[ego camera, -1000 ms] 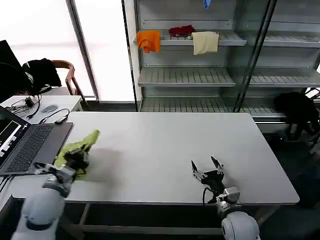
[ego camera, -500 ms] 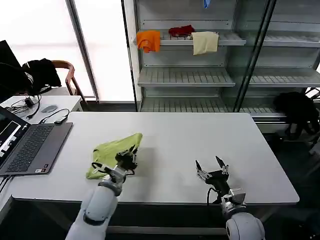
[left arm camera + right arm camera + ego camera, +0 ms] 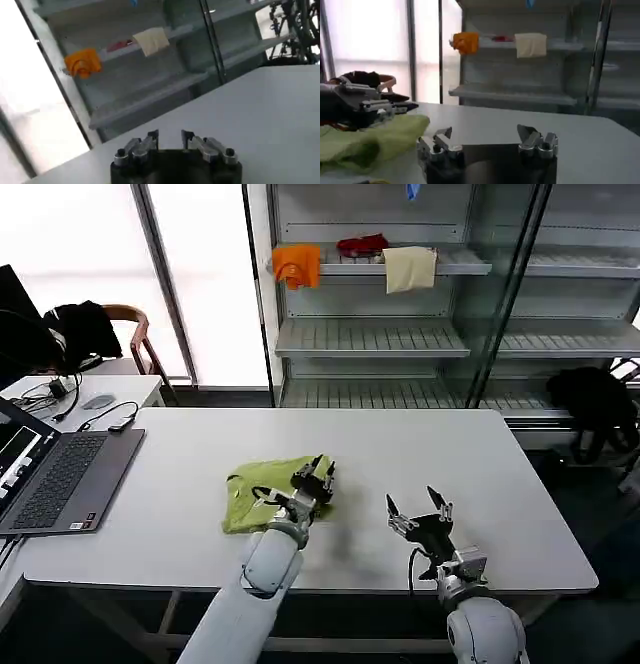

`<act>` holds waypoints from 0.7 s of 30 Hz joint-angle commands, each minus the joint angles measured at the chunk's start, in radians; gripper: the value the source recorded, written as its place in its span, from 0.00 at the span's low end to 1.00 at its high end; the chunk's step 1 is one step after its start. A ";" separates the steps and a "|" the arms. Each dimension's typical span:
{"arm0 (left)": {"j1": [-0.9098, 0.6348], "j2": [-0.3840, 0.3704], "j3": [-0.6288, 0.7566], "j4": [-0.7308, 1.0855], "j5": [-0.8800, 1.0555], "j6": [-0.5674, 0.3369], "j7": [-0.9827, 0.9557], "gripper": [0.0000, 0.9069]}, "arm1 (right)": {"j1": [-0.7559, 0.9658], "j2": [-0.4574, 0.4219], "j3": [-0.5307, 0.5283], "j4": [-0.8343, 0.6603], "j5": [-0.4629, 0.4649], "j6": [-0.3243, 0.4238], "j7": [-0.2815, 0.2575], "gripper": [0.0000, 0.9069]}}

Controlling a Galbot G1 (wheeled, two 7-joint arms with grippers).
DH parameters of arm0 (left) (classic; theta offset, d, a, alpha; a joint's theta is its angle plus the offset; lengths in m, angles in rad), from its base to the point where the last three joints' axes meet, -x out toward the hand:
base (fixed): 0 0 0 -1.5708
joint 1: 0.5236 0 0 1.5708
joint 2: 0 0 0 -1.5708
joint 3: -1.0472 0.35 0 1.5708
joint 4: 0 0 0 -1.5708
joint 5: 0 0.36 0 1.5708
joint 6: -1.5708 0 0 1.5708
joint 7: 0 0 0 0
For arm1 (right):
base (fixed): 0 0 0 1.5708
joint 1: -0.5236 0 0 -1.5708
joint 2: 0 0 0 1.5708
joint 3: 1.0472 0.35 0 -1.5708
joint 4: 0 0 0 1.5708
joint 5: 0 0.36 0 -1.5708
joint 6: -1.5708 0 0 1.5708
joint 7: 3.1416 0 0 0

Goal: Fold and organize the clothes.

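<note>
Folding hasn't begun: your left claw (image 3: 314,480) hovers open over the crumpled T-shirt (image 3: 262,490); your right claw (image 3: 421,519) waits beside it, wide.

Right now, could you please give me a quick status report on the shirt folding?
Left gripper open above the crumpled yellow-green T-shirt, mid-table. Right gripper open, hovering beside it, holding nothing. Laptop at table's left edge, apart from shirt.

**Lime T-shirt bunched on the white table**

1 lime yellow-green T-shirt (image 3: 262,493) lies crumpled in a loose heap on the table's near half, a little to the robot's left of centre. Its cloth is rumpled and folded over itself, with the edge toward the robot's right raised slightly.
</note>
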 commanded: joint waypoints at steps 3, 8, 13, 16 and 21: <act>-0.058 0.067 0.048 -0.044 -0.134 0.030 -0.070 1.00 | 0.060 0.027 -0.065 -0.036 -0.001 -0.086 0.010 1.00; 0.020 0.166 -0.094 -0.119 -0.142 -0.034 -0.019 1.00 | 0.120 0.050 -0.110 -0.075 0.134 -0.242 0.039 1.00; 0.113 0.253 -0.315 -0.132 -0.202 -0.083 0.029 1.00 | 0.165 0.071 -0.165 -0.142 0.209 -0.248 0.046 1.00; 0.171 0.283 -0.434 -0.136 -0.280 -0.098 0.040 1.00 | 0.172 0.073 -0.219 -0.191 0.206 -0.249 0.054 1.00; 0.247 0.320 -0.531 -0.141 -0.333 -0.121 0.060 1.00 | 0.176 0.071 -0.253 -0.230 0.205 -0.248 0.054 0.87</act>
